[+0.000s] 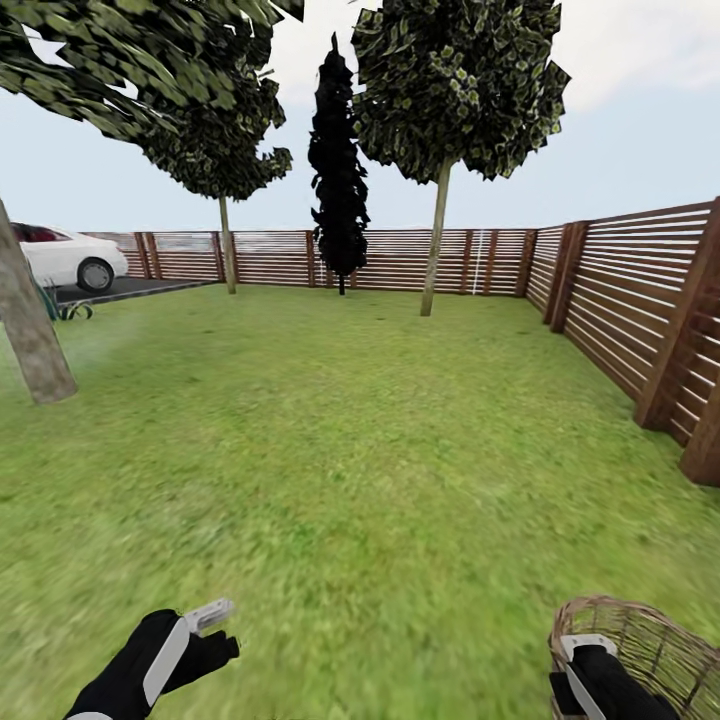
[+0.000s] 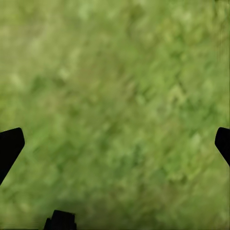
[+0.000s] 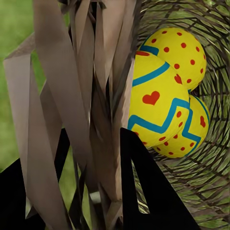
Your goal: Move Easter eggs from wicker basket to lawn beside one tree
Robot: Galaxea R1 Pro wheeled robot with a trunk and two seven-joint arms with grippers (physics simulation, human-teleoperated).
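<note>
Wicker of the basket point(image 3: 72, 110) sits between my right gripper's point(image 3: 91, 191) jaws; I must regrasp an egg point(image 3: 155, 103) inside. Left gripper point(image 2: 115, 143) hangs apart over lawn point(image 1: 360, 450).

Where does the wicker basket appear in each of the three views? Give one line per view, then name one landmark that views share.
Head view: basket at bottom right corner.
Left wrist view: not in it.
Right wrist view: basket wall around three eggs.
Shared landmark: the lawn.
</note>
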